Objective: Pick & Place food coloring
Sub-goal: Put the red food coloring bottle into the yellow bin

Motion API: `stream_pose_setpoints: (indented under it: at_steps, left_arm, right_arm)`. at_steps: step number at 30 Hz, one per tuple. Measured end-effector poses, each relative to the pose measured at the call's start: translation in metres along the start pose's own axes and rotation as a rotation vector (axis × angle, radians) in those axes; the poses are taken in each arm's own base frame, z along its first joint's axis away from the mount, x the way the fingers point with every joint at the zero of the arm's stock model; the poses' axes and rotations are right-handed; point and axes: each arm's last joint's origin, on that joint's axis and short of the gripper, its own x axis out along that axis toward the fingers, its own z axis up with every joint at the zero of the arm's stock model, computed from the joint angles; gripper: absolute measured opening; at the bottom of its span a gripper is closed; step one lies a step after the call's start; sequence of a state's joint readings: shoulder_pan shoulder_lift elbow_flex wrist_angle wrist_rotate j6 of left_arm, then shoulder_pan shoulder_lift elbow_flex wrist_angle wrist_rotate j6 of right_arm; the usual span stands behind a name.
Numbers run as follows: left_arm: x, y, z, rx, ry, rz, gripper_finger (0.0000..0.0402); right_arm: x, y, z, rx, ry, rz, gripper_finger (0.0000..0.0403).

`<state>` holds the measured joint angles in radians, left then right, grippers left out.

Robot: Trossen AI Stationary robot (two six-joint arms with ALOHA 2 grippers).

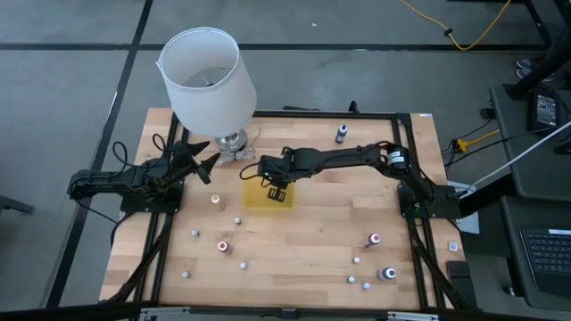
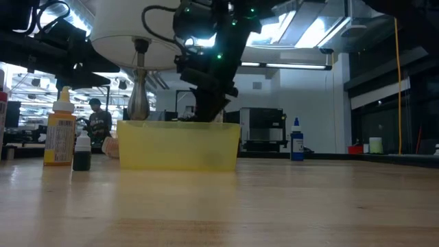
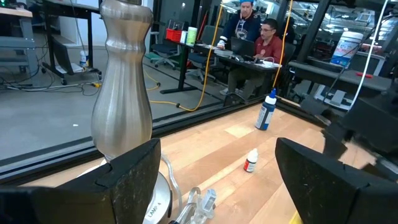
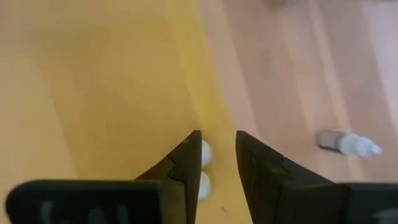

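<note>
From above, the right hand [image 1: 275,189] hangs over the yellow tray [image 1: 268,197] mid-surface; food coloring bottles [image 1: 223,246] dot the near edge. Its wrist view shows fingers [image 4: 180,171] slightly parted, gripping nothing, probably just released. The left hand [image 1: 207,160] waits open by the lamp [image 1: 207,76].

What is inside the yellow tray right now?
The right end effector hangs over the yellow tray. Two small white round shapes, possibly bottle tops, show beside one finger. The fingers hide what lies under them; the rest of the floor looks bare.
</note>
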<state>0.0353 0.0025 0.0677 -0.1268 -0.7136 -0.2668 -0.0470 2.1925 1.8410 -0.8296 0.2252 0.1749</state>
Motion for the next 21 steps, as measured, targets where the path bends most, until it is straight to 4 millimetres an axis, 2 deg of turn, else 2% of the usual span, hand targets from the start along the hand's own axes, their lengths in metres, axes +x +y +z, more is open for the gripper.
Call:
stream_pose_setpoints:
  at_steps: [14, 18, 21]
  left_arm:
    - [0.000, 0.000, 0.000, 0.000, 0.000, 0.000, 0.0311]
    - [0.000, 0.000, 0.000, 0.000, 0.000, 0.000, 0.0312]
    - [0.000, 0.000, 0.000, 0.000, 0.000, 0.000, 0.0312]
  right_arm:
    - [-0.059, -0.028, 0.036, 0.077, -0.085, -0.044, 0.0101]
    - [-0.070, -0.040, 0.038, 0.155, -0.064, -0.087, 0.0106]
    - [-0.075, -0.050, 0.037, 0.245, -0.036, -0.126, 0.0126]
